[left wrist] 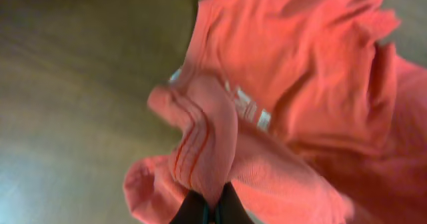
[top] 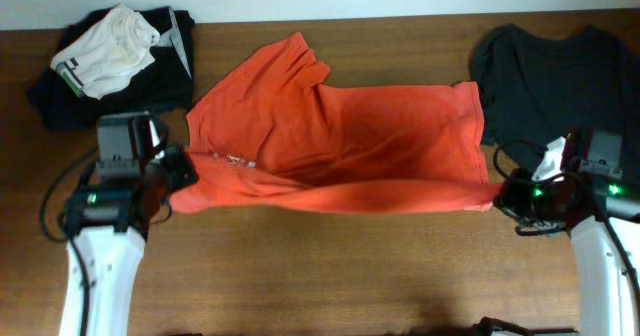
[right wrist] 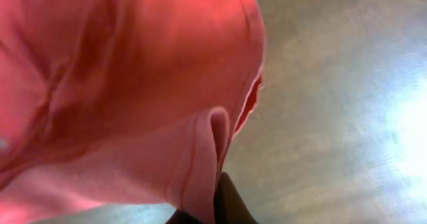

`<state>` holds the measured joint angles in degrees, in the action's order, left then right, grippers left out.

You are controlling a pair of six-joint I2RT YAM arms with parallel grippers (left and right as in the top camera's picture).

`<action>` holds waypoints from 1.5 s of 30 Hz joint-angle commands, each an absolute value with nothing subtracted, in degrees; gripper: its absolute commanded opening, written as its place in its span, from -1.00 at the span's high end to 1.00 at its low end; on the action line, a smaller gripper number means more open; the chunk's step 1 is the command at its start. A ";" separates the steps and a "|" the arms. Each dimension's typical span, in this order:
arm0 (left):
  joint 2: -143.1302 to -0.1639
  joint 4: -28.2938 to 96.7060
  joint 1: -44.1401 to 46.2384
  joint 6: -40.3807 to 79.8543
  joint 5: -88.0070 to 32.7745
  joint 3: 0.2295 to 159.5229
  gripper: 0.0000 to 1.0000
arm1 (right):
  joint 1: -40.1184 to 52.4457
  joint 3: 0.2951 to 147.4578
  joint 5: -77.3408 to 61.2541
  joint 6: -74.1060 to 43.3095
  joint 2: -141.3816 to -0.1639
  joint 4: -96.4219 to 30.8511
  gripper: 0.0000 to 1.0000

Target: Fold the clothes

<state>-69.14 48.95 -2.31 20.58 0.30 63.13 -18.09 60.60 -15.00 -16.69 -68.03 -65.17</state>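
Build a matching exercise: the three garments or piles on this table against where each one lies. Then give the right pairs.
Things:
1. red-orange T-shirt
2. dark grey T-shirt
3. pile of white and black garments

Places:
A. far right of the table
B. far left corner
C. middle, spread wide

Pairs: 1-C, 2-A, 3-B.

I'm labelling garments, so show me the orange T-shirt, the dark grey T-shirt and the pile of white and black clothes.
orange T-shirt [top: 370,126]: overhead view, middle of its body.
dark grey T-shirt [top: 545,76]: overhead view, its chest.
pile of white and black clothes [top: 110,46]: overhead view, the white garment on top.
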 commanded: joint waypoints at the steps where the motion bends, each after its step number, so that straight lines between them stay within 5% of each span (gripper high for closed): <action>1: -77.25 41.89 -2.28 19.73 0.82 63.72 0.99 | -15.73 61.30 -15.53 -16.97 -68.07 -61.12 0.92; 15: -95.72 24.18 1.10 19.68 -2.72 63.75 0.99 | -15.66 61.30 -9.82 -18.90 -85.38 -42.72 0.92; 16: -96.71 23.03 1.50 19.68 -2.44 63.75 0.94 | -15.66 61.30 -9.82 -18.90 -86.19 -41.71 0.81; 17: -98.19 21.32 1.78 19.66 -1.06 63.75 0.49 | -15.66 61.32 -9.82 -18.22 -87.05 -40.80 0.17; 18: -99.00 20.58 1.76 19.66 -0.30 63.75 -0.20 | -15.68 61.58 -9.80 -16.95 -87.22 -40.71 -0.51; 19: -99.11 20.58 1.61 19.62 -0.14 63.77 -0.65 | -15.84 62.41 -9.65 -16.29 -87.18 -41.89 -0.85; 20: -98.61 21.10 1.30 19.29 -0.23 64.10 -0.88 | -15.81 64.75 -8.95 -16.32 -87.11 -45.41 -0.98; 22: -96.09 23.81 1.06 16.14 -0.25 65.43 -0.98 | -15.77 70.76 -8.54 -14.66 -87.11 -53.06 -0.97; 24: -93.76 28.12 1.26 13.08 -0.78 65.80 -0.82 | -15.31 73.36 -10.50 -12.38 -87.11 -57.93 -0.97; 26: -93.80 34.92 1.50 13.15 -2.61 65.71 -0.25 | -14.04 71.81 -11.35 -12.27 -87.66 -60.71 -0.95; 27: -94.83 37.95 1.52 13.15 -4.58 65.71 0.29 | -12.73 69.17 -12.19 -12.32 -88.33 -59.02 -0.51; 28: -95.66 38.74 1.50 13.10 -5.89 65.69 0.56 | -11.92 67.70 -12.64 -12.36 -88.73 -57.41 -0.18; 30: -99.70 38.30 1.50 10.13 -8.84 65.69 0.87 | -8.29 62.67 -14.72 -12.47 -91.13 -50.52 0.86; 39: -115.59 31.00 -0.58 8.71 -6.20 65.69 0.99 | -1.89 59.33 -14.55 -12.69 -104.95 -39.22 0.92; 45: -115.74 48.84 -7.18 23.59 6.35 65.98 0.99 | -1.89 59.31 -10.87 -18.52 -109.75 -39.40 0.92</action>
